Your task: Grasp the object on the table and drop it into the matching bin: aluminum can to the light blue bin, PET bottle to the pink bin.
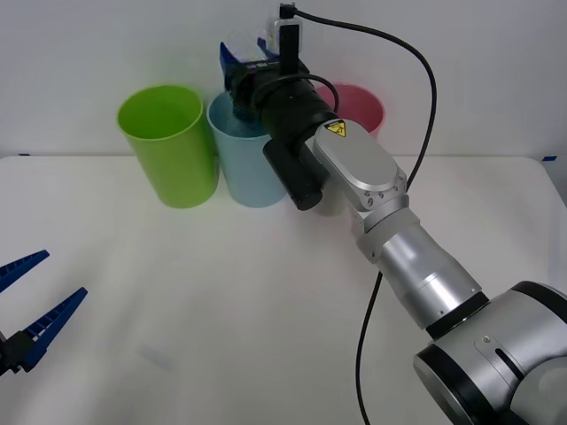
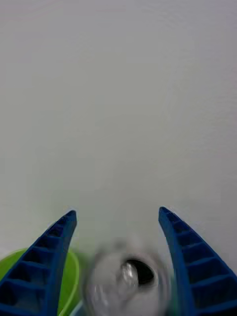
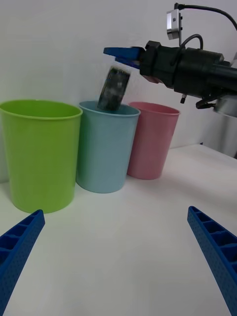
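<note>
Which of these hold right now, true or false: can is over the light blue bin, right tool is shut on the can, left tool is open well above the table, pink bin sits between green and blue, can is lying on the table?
1. The aluminum can is above the light blue bin. True.
2. The right tool is shut on the can. False: its fingers are spread, and the can is blurred between and below them.
3. The left tool is open, well above the table. True.
4. The pink bin stands between the other two. False: the light blue bin is in the middle, with the lime green bin on its other side.
5. The can lies on the table. False: it is in the air at the blue bin's rim.
</note>
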You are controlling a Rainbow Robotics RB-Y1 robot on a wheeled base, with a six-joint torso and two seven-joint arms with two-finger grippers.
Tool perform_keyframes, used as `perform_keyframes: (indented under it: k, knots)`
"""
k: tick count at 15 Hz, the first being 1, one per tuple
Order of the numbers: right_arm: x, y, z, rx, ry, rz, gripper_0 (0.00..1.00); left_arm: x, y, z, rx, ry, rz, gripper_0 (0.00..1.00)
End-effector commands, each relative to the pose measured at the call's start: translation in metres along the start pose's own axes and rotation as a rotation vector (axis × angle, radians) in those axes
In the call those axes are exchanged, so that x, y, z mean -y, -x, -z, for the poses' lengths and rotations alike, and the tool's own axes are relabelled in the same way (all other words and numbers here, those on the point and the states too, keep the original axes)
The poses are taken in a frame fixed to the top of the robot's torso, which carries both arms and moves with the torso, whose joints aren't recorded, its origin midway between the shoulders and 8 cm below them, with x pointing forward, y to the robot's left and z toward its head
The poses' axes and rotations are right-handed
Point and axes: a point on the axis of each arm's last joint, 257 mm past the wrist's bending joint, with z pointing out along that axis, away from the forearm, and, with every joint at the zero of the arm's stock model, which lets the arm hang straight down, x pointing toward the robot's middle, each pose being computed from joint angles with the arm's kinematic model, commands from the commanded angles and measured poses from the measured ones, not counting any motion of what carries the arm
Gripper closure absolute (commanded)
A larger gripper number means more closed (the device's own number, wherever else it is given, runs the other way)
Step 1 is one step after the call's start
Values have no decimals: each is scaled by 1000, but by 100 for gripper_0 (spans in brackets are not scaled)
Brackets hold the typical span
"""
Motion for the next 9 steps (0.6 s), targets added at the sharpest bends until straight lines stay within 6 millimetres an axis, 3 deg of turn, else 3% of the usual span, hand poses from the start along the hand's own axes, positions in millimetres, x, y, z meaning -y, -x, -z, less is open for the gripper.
perform_keyframes:
  k: [1, 9]
  knots:
    - [-1, -2, 1, -3, 3, 3, 0, 0, 0, 0, 0, 0, 0, 0]
    - [-9, -6, 34, 25, 43, 25, 0, 0, 0, 0, 0, 0, 0, 0]
